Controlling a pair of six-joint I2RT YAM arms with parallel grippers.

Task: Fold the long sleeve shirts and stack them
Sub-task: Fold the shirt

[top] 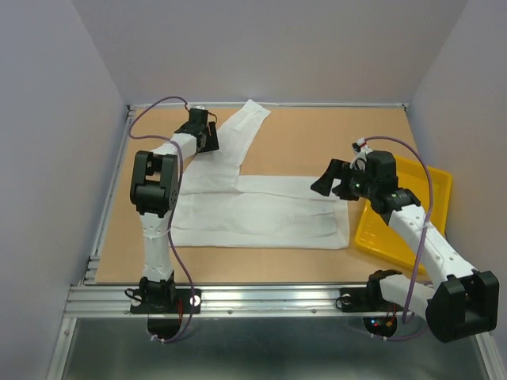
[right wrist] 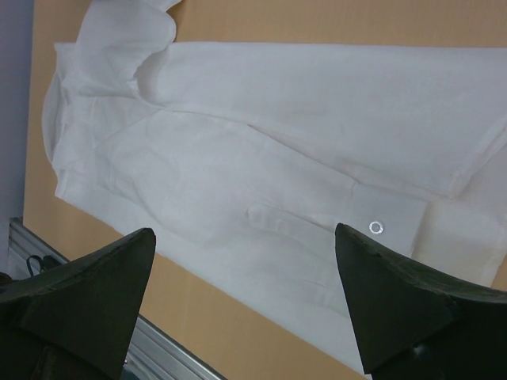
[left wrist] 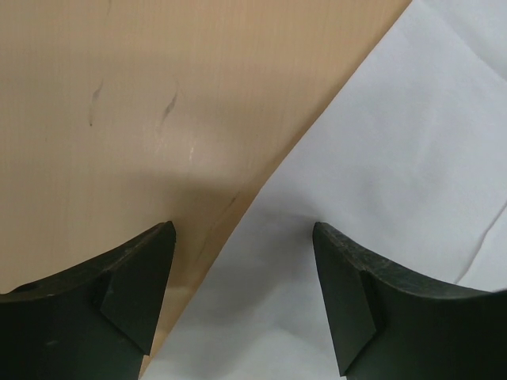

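The shirt (top: pixel 261 210) lies flat mid-tabletop (top: pixel 301 134), one sleeve (top: pixel 238 138) running toward 12 o'clock. The left gripper (left wrist: pixel 244 229), at 11 o'clock, is released, its jaws apart astride the sleeve's edge. The right gripper (right wrist: pixel 245 236), at 3 o'clock by the yellow tray (top: pixel 432 186), hangs wide open above the shirt, grasping nothing.

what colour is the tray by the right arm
The tray is plain yellow, clearest in the top external view.
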